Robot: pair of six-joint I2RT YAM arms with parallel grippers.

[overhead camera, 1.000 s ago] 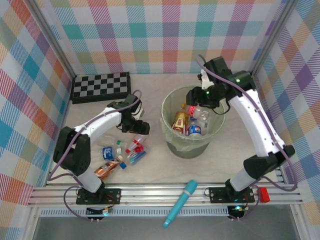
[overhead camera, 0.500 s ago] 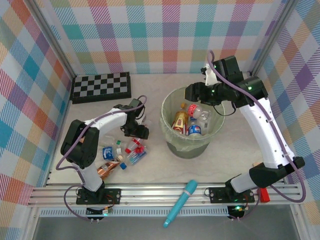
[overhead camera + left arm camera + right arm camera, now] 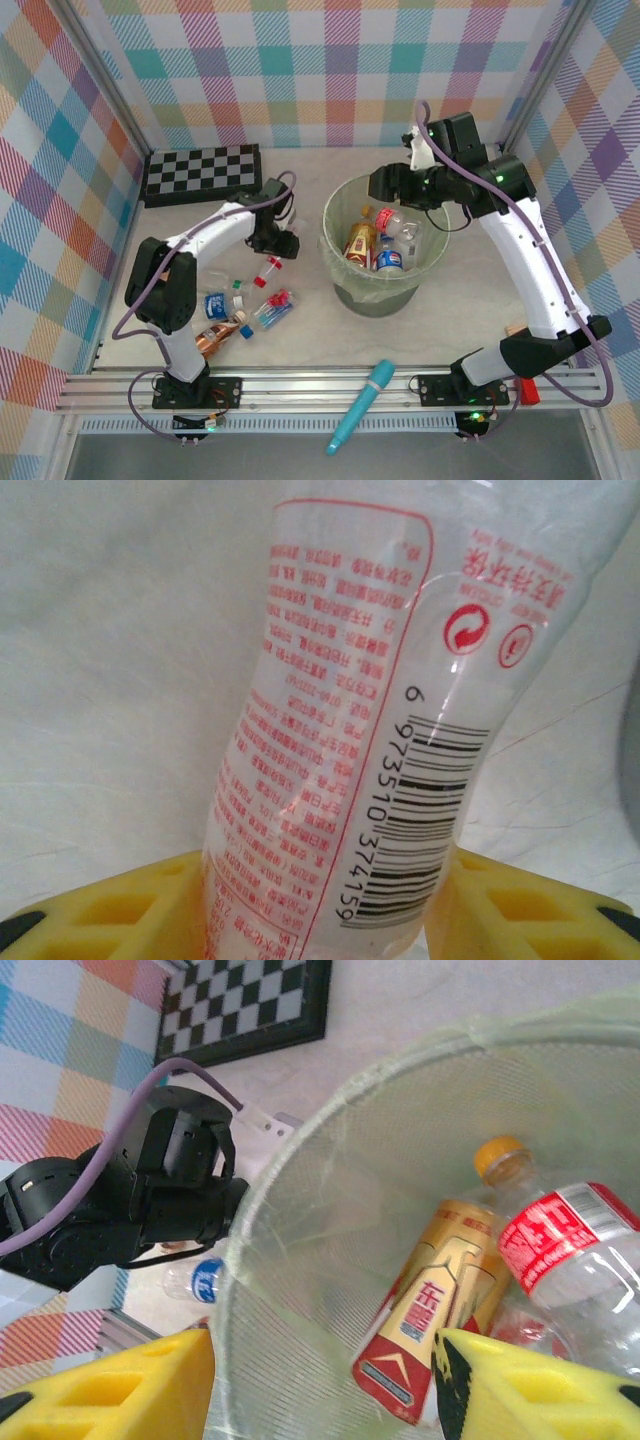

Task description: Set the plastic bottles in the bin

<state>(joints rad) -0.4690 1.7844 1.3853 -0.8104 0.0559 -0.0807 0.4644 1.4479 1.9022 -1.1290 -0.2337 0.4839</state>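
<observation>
**Left wrist view shows the grip the top view only hints at**

Up close, we see the left gripper (image 3: 320, 915) closed on a bottle (image 3: 380, 730). Its yellow, waffle-ribbed pads (image 3: 110, 910) press both sides of the clear, thin-walled body, where red small print and a black barcode (image 3: 430, 800) run lengthwise. From the top view we lose that print. There the left gripper (image 3: 278, 243) sits at 9 o'clock of the bin (image 3: 370, 295), and the bottle (image 3: 268, 268) is a slim clear shape with a red cap.

The right wrist view gives us the right gripper (image 3: 325, 1390). Its yellow fingers (image 3: 110, 1390) stand wide apart with nothing between them, above the bin's mouth. Here the bin's wall reads as pale-green, translucent, finely meshed plastic under a filmy liner. Inside lie an orange-labelled bottle (image 3: 430, 1310) with an orange cap and a clear red-labelled bottle (image 3: 560, 1240).

The top view adds a blue-labelled bottle (image 3: 388, 260) in the bin and loose bottles (image 3: 215, 303) on the table (image 3: 450, 320) at 8 o'clock of it.
</observation>
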